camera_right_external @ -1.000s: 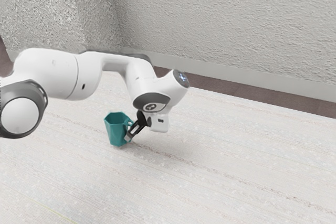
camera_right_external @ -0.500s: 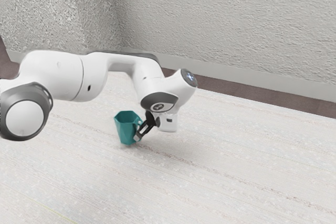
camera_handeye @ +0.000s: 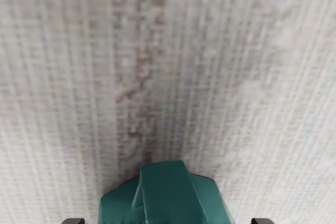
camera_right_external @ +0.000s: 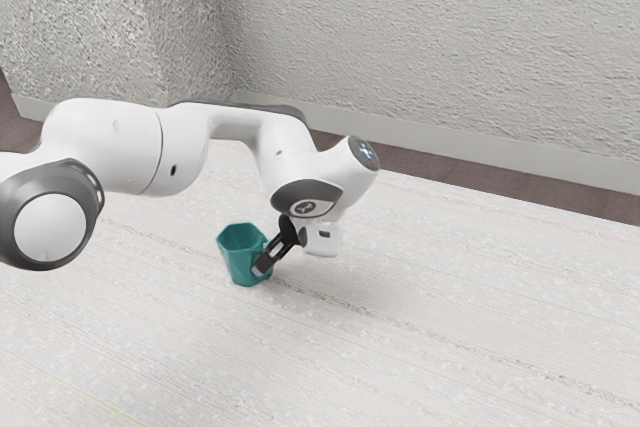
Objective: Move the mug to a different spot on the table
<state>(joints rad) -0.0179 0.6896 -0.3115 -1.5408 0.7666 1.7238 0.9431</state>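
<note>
Rough grey-white plaster walls [camera_right_external: 420, 37] meet in a corner at the upper left of the exterior frame. A dark strip [camera_right_external: 480, 172] runs along their foot behind the pale, fine-grained counter [camera_right_external: 450, 327]. 1 white Franka arm [camera_right_external: 200, 142] comes in from the exterior view's left and bends down to a point left of the frame's centre. There its black gripper [camera_right_external: 268, 259] is open wide at the teal faceted mug [camera_right_external: 238, 252], its 2 fingers apart at the side of the mug that faces the exterior view's right. The mug stands nearly upright with its mouth up, on the counter. A faint shadow lies right under it. In the wrist view the mug [camera_handeye: 165, 198] sits just beneath the hand as a dark teal angular shape, with streaked counter [camera_handeye: 157, 77] stretching beyond it.
</note>
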